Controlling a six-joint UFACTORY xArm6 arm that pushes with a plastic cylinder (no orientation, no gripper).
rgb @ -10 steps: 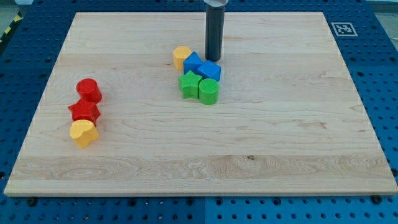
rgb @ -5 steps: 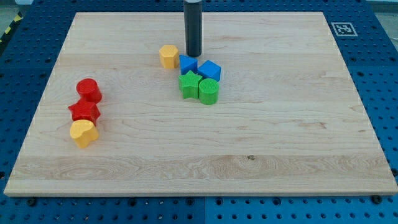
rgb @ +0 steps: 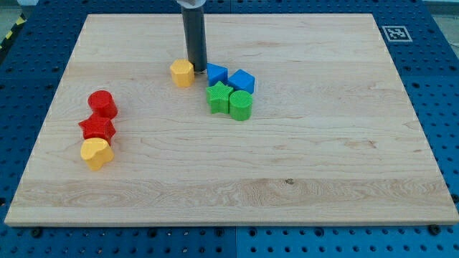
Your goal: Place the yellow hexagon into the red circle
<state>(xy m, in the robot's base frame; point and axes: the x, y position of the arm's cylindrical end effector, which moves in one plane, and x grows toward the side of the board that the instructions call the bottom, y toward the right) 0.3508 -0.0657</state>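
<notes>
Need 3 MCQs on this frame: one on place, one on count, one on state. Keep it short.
1. Where is my tip relative to the yellow hexagon?
A. at its right side, close against it
B. far below it
C. on the view's far left

2. How many blue blocks are on the board?
A. one
B. two
C. four

3. What is the state of the yellow hexagon with respect to the red circle?
A. touching it
B. stacked on it
C. well apart from it, to the view's upper right

Answers:
1. A: the rod's end stands right beside the hexagon's right edge.
2. B: two blue blocks sit above the green pair.
3. C: bare wood lies between them; the red circle sits by the red star at the view's left.
</notes>
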